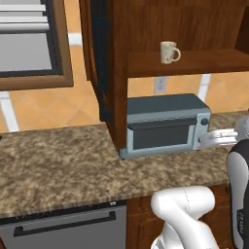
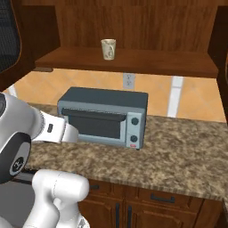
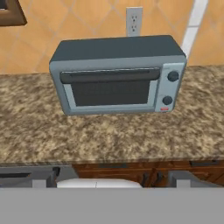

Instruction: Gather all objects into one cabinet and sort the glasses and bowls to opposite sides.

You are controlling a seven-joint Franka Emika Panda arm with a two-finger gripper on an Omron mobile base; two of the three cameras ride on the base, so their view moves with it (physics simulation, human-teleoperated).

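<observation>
mug [image 1: 169, 52] on cabinet shelf [image 1: 209, 62] | light, brittle, glazed-slick; I'd pinch rim or handle | tool state: cannot tell

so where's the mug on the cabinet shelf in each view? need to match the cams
Left base view: the mug stands upright on the cabinet shelf, upper centre-right, handle to the picture's right.
Right base view: the mug is at upper centre on the shelf.
Hand view: no mug here; it looks at the counter below.
Shared landmark: the grey toaster oven, below the mug in both base views.
</observation>
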